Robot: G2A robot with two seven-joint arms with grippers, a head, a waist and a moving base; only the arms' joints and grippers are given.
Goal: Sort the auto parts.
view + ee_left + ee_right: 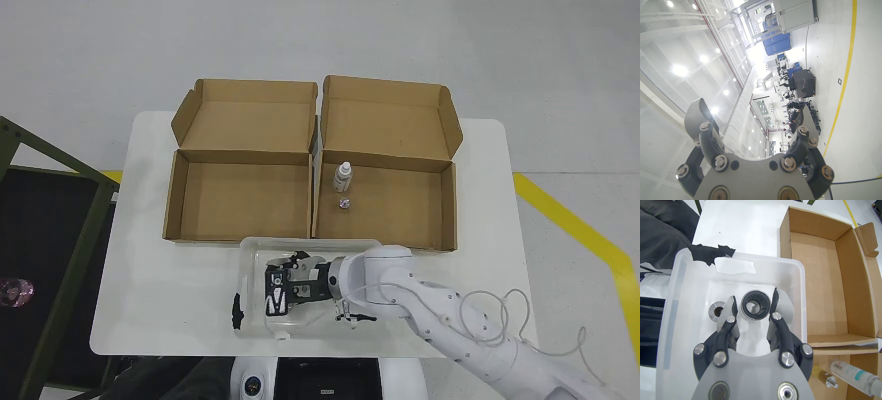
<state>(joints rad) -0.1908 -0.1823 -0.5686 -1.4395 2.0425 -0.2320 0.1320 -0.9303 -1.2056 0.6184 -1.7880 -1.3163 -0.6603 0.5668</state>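
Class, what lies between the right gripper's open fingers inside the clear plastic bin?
A black cylindrical sleeve with a metal rim stands on end between the fingers of the right gripper, shown in the right wrist view.

The white counter (140, 260) is carrying two open cardboard boxes, touching side by side: the left cardboard box (240, 200) and the right cardboard box (400, 205). A clear plastic bin (310, 241) is sitting just in front of them.
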